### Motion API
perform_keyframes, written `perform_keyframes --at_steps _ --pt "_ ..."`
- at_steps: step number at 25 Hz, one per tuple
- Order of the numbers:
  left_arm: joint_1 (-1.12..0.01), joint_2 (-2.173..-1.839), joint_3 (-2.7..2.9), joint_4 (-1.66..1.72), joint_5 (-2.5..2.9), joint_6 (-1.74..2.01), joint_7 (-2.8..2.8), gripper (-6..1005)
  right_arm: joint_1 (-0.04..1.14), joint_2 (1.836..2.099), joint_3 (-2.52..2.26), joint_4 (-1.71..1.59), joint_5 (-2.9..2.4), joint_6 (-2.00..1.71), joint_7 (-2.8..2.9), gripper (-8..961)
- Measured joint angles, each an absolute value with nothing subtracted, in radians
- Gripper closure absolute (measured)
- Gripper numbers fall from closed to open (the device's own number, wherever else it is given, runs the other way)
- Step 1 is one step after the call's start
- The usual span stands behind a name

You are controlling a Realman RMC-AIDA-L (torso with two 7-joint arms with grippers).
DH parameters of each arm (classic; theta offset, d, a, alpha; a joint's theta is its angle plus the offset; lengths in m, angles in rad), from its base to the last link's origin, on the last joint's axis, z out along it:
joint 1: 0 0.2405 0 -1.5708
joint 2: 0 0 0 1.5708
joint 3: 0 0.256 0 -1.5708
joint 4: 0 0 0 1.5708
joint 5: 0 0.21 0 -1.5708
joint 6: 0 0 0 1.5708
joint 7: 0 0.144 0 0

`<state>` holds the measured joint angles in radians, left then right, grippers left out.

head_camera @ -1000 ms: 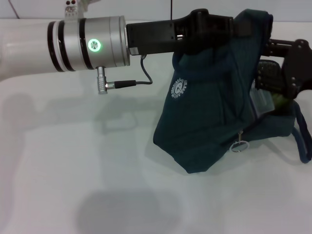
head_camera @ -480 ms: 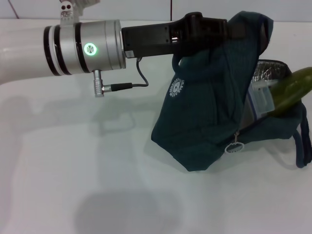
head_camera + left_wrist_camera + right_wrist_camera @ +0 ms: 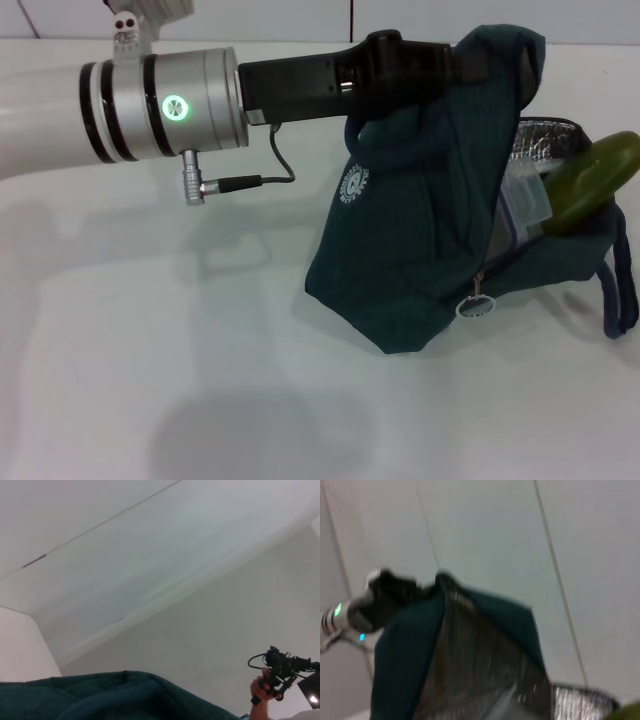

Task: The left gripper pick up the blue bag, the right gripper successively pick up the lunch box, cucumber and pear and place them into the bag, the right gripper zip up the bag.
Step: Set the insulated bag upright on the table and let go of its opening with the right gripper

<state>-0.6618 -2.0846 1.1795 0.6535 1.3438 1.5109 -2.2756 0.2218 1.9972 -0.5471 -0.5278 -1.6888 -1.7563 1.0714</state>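
Observation:
The blue bag (image 3: 420, 250) hangs tilted from my left gripper (image 3: 470, 62), which is shut on its top edge; the bag's bottom rests on the white table. Its mouth faces right and shows the silver lining (image 3: 545, 145). The clear lunch box (image 3: 525, 200) sits inside the mouth. The green cucumber (image 3: 590, 180) leans on it and sticks out of the opening. A zipper pull ring (image 3: 475, 305) hangs at the lower front. The right wrist view shows the bag (image 3: 410, 650) and its lining (image 3: 470, 660) from the open side. The pear and my right gripper are out of view.
The bag's strap (image 3: 622, 290) loops down at the right edge of the head view. My left arm's silver wrist (image 3: 160, 105) with its cable spans the upper left. A person's hand with a camera rig (image 3: 280, 672) shows far off in the left wrist view.
My right gripper has pulled out of the bag's mouth and left the view, leaving the cucumber in the bag. My left arm has shifted the bag slightly left.

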Motion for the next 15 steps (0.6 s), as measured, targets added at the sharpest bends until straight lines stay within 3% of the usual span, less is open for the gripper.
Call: perform_keyframes --at_steps 15 --pt "-0.662 -2.085 1.176 0.653 1.344 1.511 -2.274 933 0.324 2.006 -0.629 -0.422 -1.841 -1.586 1.089 546"
